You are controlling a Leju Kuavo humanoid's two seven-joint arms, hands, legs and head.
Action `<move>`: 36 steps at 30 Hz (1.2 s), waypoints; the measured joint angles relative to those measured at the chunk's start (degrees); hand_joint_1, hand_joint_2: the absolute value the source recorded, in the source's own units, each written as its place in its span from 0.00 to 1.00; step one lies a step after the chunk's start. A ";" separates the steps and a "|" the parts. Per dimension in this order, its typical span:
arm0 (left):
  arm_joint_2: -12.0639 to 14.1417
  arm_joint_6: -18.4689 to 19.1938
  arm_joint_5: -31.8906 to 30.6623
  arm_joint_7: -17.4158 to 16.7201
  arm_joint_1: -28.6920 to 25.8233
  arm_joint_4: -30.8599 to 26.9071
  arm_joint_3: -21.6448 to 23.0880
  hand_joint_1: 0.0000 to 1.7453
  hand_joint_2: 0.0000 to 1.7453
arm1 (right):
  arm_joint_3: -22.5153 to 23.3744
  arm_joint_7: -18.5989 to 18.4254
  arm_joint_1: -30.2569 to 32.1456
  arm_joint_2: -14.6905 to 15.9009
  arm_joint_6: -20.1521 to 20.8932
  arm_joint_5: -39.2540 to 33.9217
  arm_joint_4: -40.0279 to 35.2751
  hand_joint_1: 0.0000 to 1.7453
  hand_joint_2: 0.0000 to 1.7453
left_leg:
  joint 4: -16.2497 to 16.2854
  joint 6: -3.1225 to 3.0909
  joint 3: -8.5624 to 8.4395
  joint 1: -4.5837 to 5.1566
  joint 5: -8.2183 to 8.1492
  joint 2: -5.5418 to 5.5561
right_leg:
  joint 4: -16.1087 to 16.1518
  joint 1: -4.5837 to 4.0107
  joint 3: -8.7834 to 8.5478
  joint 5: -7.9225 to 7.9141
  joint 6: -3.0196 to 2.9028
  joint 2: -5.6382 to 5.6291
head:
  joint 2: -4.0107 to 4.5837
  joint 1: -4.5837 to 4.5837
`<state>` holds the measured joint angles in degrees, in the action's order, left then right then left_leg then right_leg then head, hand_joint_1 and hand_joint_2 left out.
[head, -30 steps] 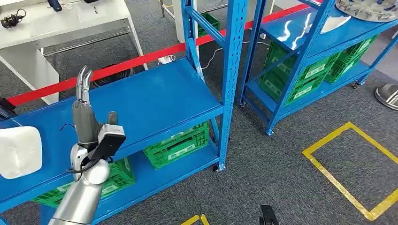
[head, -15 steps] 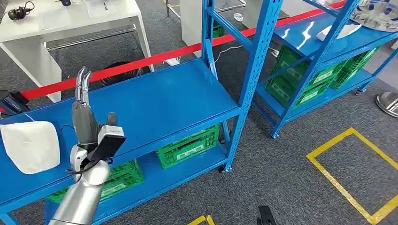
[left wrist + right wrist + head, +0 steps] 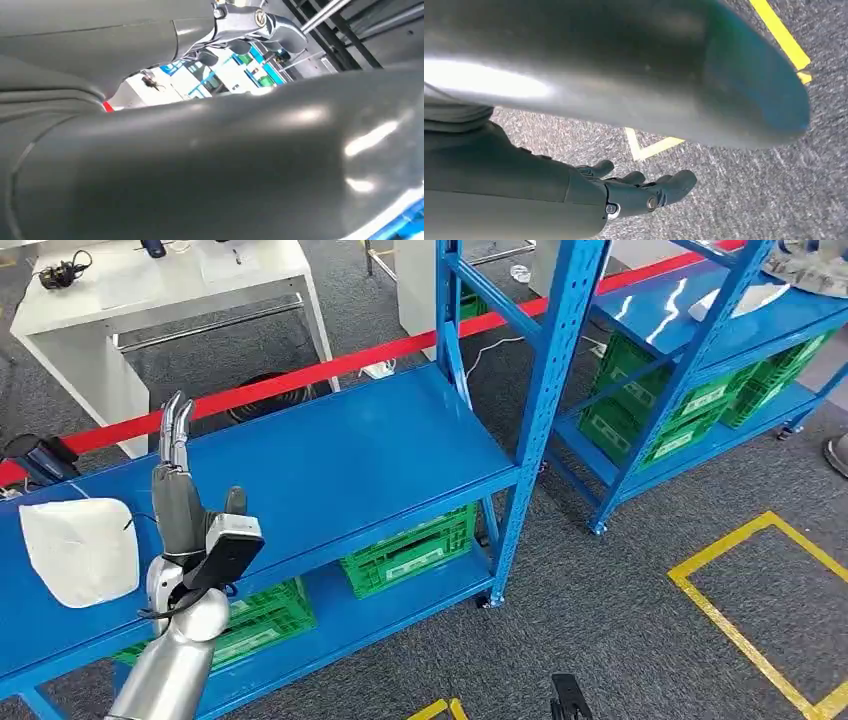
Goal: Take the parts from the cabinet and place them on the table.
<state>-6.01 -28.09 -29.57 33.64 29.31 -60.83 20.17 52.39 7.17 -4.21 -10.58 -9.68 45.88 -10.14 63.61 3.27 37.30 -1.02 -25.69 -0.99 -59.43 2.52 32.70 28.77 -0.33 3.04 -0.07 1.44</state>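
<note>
The head view looked forward and down from high on the body onto the blue cabinet (image 3: 330,460) and grey carpet (image 3: 620,640). The left wrist view sat close behind the left hand (image 3: 210,165), sharing with it a glimpse of a white surface (image 3: 150,290) beyond. The right wrist view faced down past the right hand (image 3: 634,192) at carpet with yellow tape (image 3: 781,35), also seen from the head.

A white, rounded, glossy part (image 3: 80,550) is lying flat at the left end of the blue cabinet (image 3: 340,465) shelf, above green crates, just left of the raised arm.
</note>
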 joint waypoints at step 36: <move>2.08 -0.85 -5.42 -3.52 -0.34 2.40 -0.11 0.00 0.00 | -3.00 0.85 0.19 0.83 3.61 6.38 -0.11 0.00 0.00 | -5.01 -1.52 -2.45 0.84 0.25 0.62 | -0.02 -1.47 -0.16 0.35 -0.39 -1.34 | 0.00 -0.31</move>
<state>-3.93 -28.94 -34.99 30.12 28.97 -58.42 20.06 49.40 8.02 -4.01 -9.75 -6.08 52.26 -10.25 58.59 1.75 34.86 -0.18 -25.44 -0.37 -59.44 1.05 32.54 29.12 -0.72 1.70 -0.07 1.14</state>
